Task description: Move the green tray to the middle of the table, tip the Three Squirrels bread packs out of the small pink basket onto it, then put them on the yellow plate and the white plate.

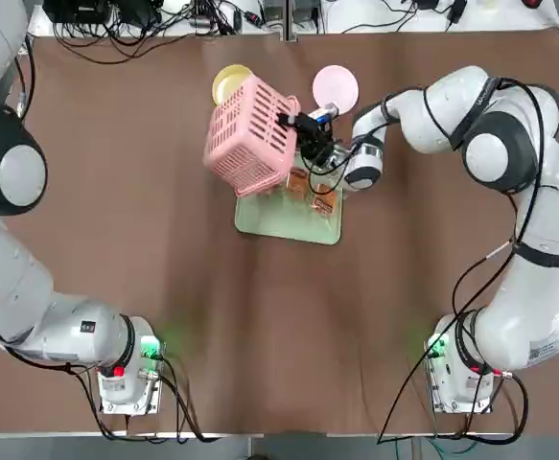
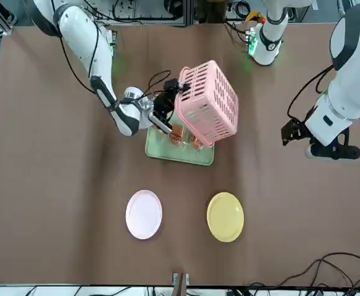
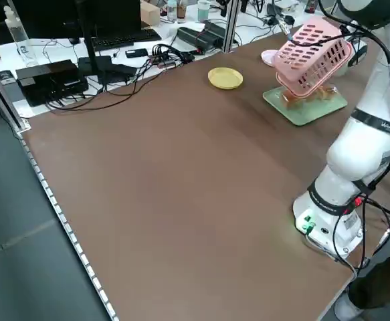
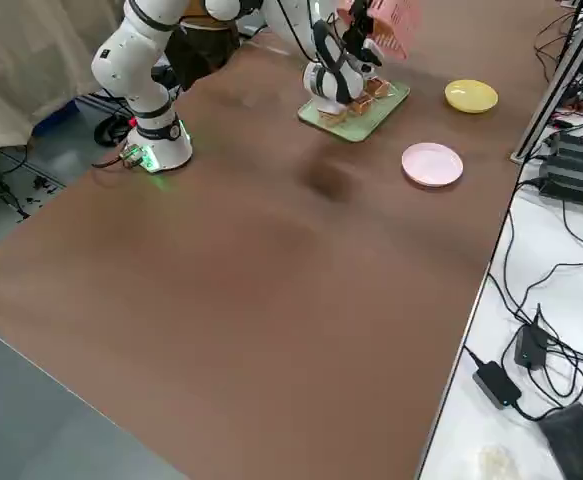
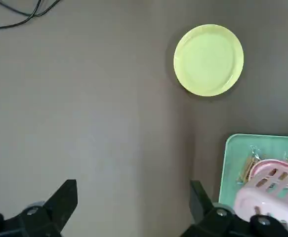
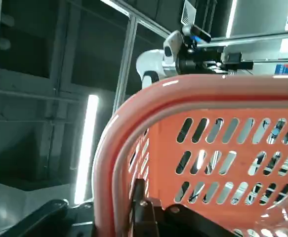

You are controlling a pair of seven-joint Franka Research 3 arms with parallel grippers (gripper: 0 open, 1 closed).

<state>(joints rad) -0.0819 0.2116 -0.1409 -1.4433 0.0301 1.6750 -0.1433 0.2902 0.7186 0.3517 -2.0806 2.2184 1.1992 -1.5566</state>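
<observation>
Bread packs [image 1: 324,199] lie on the green tray [image 1: 289,225], below the right gripper [image 6: 102,200] and slightly toward the robot's side of it; we see its fingers apart from them. We record those fingers clenched on the rim of the small pink basket [image 1: 250,134], which is tipped steeply over the tray, its open mouth toward the robot's right. Inside the basket, in the right wrist view, we note some clear wrap [image 6: 284,212]; its contents we cannot tell.

We find the left gripper [image 5: 134,186] hanging over the counter [image 1: 116,240] to the robot's left of the tray, fingers released and spread, holding nothing. Beyond the tray, on the far side from the robot, we log the yellow plate [image 2: 225,217] and the white plate [image 2: 144,214] side by side, both bare.
</observation>
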